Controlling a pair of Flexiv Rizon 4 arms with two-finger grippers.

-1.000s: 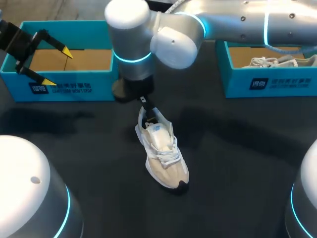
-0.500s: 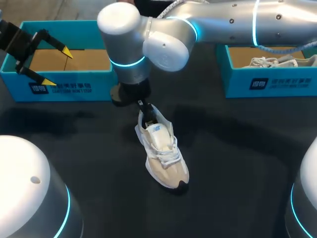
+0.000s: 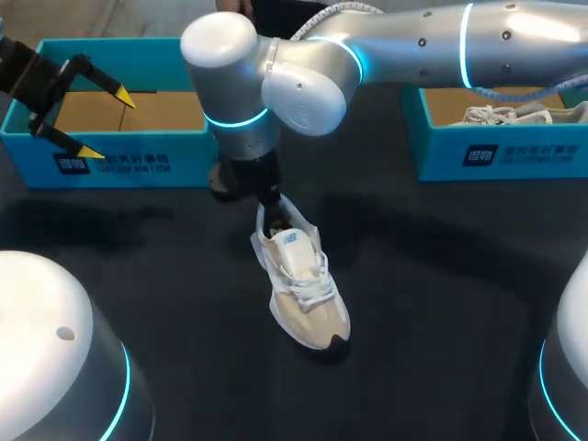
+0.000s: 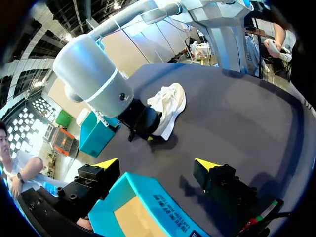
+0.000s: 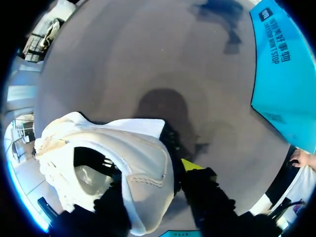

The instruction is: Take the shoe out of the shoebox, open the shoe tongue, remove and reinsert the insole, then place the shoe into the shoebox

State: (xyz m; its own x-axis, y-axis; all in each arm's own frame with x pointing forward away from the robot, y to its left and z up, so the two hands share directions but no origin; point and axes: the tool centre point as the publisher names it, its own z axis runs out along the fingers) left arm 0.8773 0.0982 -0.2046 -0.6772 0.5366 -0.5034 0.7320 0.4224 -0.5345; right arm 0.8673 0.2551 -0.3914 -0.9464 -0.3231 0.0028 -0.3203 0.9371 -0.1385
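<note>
The shoe [image 3: 300, 283], beige and white, stands upright on the dark table [image 3: 441, 276], outside both boxes, near the middle and slightly toward the left side. Its toe points toward the robot and its heel away.

The right pincer [image 3: 268, 197] comes down onto the heel from above. In the right wrist view the white heel wall of the shoe [image 5: 143, 158] sits between the fingers of the right pincer [image 5: 153, 170]. One finger is down inside the shoe opening. The other, with its yellow tip showing, presses the outside of the heel, so the pincer is closed narrowly on the shoe's heel.

From the left wrist view, the shoe [image 4: 168, 106] lies well ahead of the left pincer [image 4: 157, 164], with the right pincer [image 4: 143, 123] at its near end.

The left pincer [image 3: 106, 123] hangs over the left shoebox [image 3: 110, 165], spread wide and holding nothing. The right shoebox [image 3: 496, 152] holds another white shoe [image 3: 514, 115].
</note>
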